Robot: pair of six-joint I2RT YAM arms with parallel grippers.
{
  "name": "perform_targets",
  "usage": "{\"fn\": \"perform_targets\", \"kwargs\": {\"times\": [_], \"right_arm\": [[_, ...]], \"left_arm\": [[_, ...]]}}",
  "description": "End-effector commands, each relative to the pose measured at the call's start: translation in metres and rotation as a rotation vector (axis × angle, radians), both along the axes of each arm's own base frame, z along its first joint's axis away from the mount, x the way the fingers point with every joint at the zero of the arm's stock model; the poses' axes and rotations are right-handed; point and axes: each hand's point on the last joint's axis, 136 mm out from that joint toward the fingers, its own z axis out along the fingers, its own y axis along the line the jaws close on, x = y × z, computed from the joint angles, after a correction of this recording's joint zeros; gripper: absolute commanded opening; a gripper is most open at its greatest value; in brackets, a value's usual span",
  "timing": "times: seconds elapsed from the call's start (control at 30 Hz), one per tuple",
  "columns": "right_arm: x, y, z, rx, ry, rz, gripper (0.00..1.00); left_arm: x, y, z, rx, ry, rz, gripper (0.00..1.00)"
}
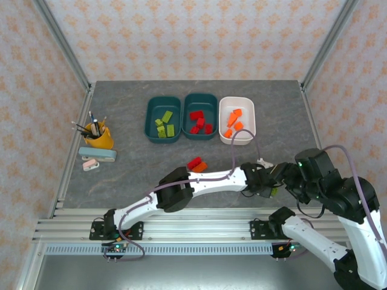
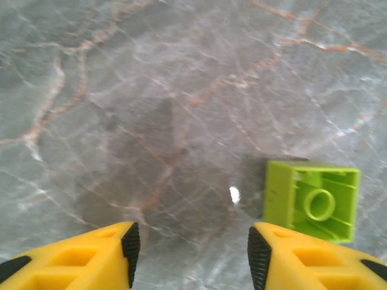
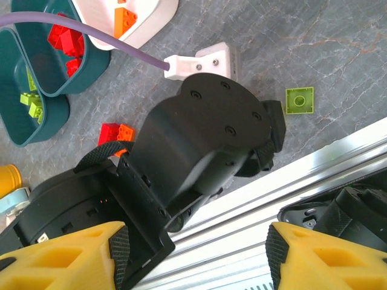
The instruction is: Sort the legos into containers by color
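— Three trays (image 1: 185, 118) sit at the table's (image 1: 127, 175) twelve o'clock. Grippers?
— Left gripper (image 2: 190, 254): fingers spread, nothing between. Right gripper (image 3: 196, 254): likewise.
— Loose legos?
— Green brick (image 2: 311, 199), studs down, just beside the left gripper at its two o'clock.

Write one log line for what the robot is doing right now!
left gripper: open, empty | green lego: on table, underside up, outside its jaws | right gripper: open, empty

Robot test cell
Patterned panels (image 1: 193, 36) in metal framing (image 1: 63, 45) enclose a grey marble-look table (image 1: 139, 163); an aluminium rail (image 1: 199, 226) at its near edge carries both arm bases (image 1: 113, 229).
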Motion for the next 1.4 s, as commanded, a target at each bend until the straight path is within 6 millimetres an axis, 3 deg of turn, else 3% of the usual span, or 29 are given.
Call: {"fn": "perform_targets", "kwargs": {"times": [0.0,0.13,0.23,0.33,0.53,0.73,0.87,1.07,1.2,1.37], "right_arm": [[0.006,0.006,0.009,0.024,-0.028,0.008,0.63],[0.011,0.010,0.011,0.028,-0.036,0.015,0.63],[0.014,0.012,0.019,0.037,-0.074,0.034,0.64],[0.018,0.013,0.030,0.057,-0.151,0.056,0.69],[0.023,0.023,0.041,0.110,-0.238,0.103,0.75],[0.026,0.028,0.038,0.136,-0.226,0.100,0.75],[0.026,0.028,0.038,0.137,-0.224,0.099,0.76],[0.025,0.029,0.041,0.145,-0.230,0.102,0.76],[0.025,0.028,0.042,0.142,-0.233,0.099,0.76],[0.026,0.026,0.041,0.134,-0.232,0.089,0.76]], "left_arm": [[0.020,0.024,0.002,0.082,-0.054,0.024,0.48],[0.028,0.029,0.018,0.045,-0.075,0.033,0.47],[0.018,0.007,0.035,-0.078,-0.066,-0.025,0.56],[-0.001,-0.018,0.039,-0.143,-0.033,-0.114,0.70],[-0.014,-0.042,0.030,-0.177,-0.015,-0.201,0.84],[-0.013,-0.063,0.026,-0.206,-0.039,-0.230,0.87],[-0.008,-0.056,0.006,-0.109,-0.085,-0.192,0.88],[0.001,-0.046,-0.019,-0.007,-0.147,-0.164,0.86],[0.000,-0.042,-0.032,0.024,-0.143,-0.153,0.77],[0.000,-0.037,-0.031,0.045,-0.147,-0.152,0.49]]}}
